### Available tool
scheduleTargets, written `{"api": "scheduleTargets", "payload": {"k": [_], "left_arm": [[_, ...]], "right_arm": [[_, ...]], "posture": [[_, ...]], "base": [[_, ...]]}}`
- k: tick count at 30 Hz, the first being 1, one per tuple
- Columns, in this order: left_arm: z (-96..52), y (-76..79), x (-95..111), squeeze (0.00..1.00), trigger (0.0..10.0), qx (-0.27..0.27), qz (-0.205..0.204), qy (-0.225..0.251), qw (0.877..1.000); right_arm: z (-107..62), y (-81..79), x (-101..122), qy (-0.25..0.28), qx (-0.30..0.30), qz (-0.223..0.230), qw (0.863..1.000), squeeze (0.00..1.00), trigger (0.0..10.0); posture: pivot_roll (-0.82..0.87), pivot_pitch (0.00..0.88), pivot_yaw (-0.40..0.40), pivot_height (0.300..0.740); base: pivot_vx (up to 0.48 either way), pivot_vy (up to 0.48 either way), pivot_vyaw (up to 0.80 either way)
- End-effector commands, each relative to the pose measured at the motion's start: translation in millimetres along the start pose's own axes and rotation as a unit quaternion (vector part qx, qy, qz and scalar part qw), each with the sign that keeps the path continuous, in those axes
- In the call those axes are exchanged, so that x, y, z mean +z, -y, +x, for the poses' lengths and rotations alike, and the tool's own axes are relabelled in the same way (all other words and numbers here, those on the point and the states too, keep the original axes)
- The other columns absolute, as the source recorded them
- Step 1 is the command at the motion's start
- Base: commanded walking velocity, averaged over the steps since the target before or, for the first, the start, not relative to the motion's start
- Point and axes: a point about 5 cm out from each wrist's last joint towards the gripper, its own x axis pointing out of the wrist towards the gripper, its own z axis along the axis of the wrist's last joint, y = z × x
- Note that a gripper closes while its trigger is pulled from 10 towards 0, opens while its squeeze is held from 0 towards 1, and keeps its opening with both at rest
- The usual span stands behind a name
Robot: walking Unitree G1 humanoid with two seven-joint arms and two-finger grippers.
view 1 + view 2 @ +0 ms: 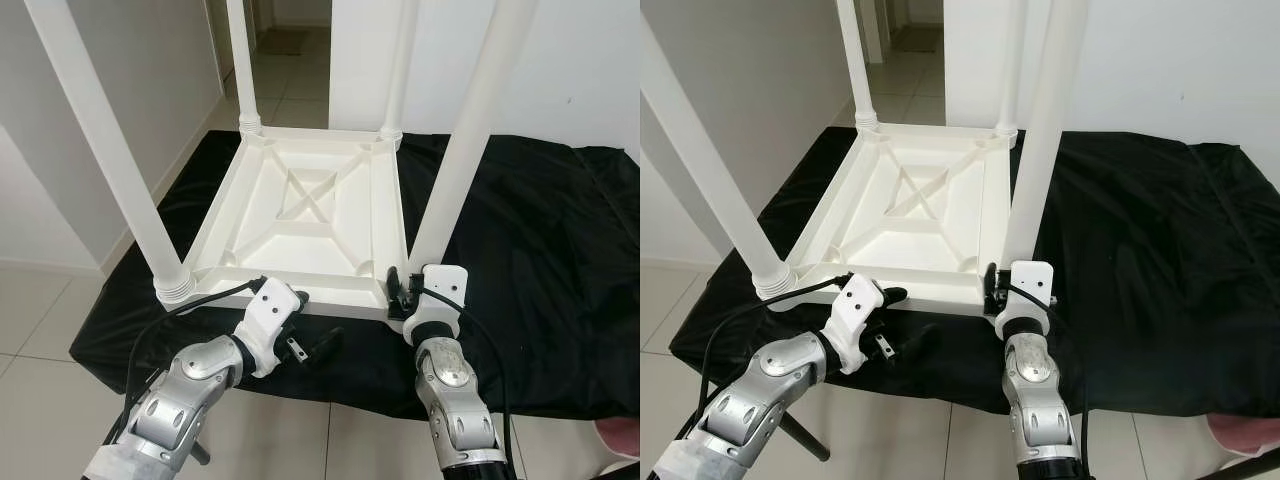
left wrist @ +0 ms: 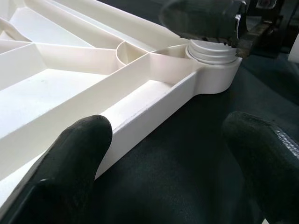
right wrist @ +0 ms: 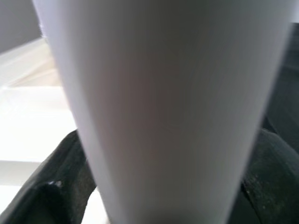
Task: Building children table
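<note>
Your children's table (image 1: 310,215) lies upside down on the black cloth (image 1: 530,260) near the front edge of the tabletop, all four legs standing up. Your right tool (image 1: 398,292) is clenched around the base of the front-right leg (image 1: 470,130), its black fingers (image 3: 56,186) flanking the white tube. Your left tool (image 2: 177,154) sits released, fingers spread astride the front rim (image 2: 154,114) of the frame without gripping it. The risk, as it looks: twist that leg with the frame unbraced and the whole table may turn or slide on the loose cloth toward the front edge, or the thread may bind crooked.
</note>
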Motion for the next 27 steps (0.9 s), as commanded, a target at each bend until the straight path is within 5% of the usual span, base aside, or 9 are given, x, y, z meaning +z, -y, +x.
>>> {"api": "scheduleTargets", "payload": {"k": [1, 2, 9, 13, 25, 26, 27], "left_arm": [[-1.5, -3.8, -0.2, 0.0, 10.0, 0.013, 0.008, -0.006, 1.0], [-1.6, -3.5, 0.4, 0.0, 10.0, 0.012, 0.009, -0.006, 1.0], [-3.1, 2.1, -2.8, 0.0, 10.0, 0.003, 0.012, -0.01, 1.0], [-1.3, 5.1, -2.4, 0.0, 10.0, -0.004, -0.001, -0.005, 1.0], [2.9, 3.9, 1.4, 0.0, 10.0, -0.013, -0.015, 0.007, 1.0], [3.6, 0.8, 3.0, 0.0, 10.0, -0.009, -0.012, 0.009, 1.0], [3.6, 0.8, 3.0, 0.0, 10.0, -0.009, -0.012, 0.009, 1.0]], "right_arm": [[1.3, -1.0, 3.4, 0.01, 0.018, 0.003, 1.0, 0.84, 10.0], [1.1, 0.6, 4.4, 0.012, 0.031, -0.002, 0.999, 0.0, 10.0], [-1.9, 8.8, 6.0, 0.014, 0.108, -0.011, 0.994, 0.0, 10.0], [-3.9, 20.3, 9.4, 0.021, 0.195, -0.04, 0.98, 0.0, 10.0], [8.0, 37.0, 2.2, -0.007, 0.294, -0.084, 0.952, 0.0, 9.8], [11.5, 39.3, 3.0, -0.009, 0.305, -0.087, 0.948, 0.0, 7.3], [11.5, 39.3, 3.0, -0.009, 0.305, -0.087, 0.948, 0.0, 7.3]], "posture": [[-0.03, 0.0, 0.067, 0.74], [-0.03, 0.0, 0.071, 0.74], [-0.03, 0.0, 0.06, 0.74], [-0.03, 0.0, 0.053, 0.74], [-0.04, 0.0, 0.06, 0.74], [-0.04, 0.0, 0.059, 0.74], [-0.04, 0.0, 0.059, 0.74]], "base": [[0.0, 0.0, 0.0], [0.0, 0.0, 0.0], [0.0, 0.0, 0.0], [0.0, 0.0, 0.0], [0.0, 0.0, 0.0], [0.0, 0.0, 0.0], [0.0, 0.0, 0.0]]}}
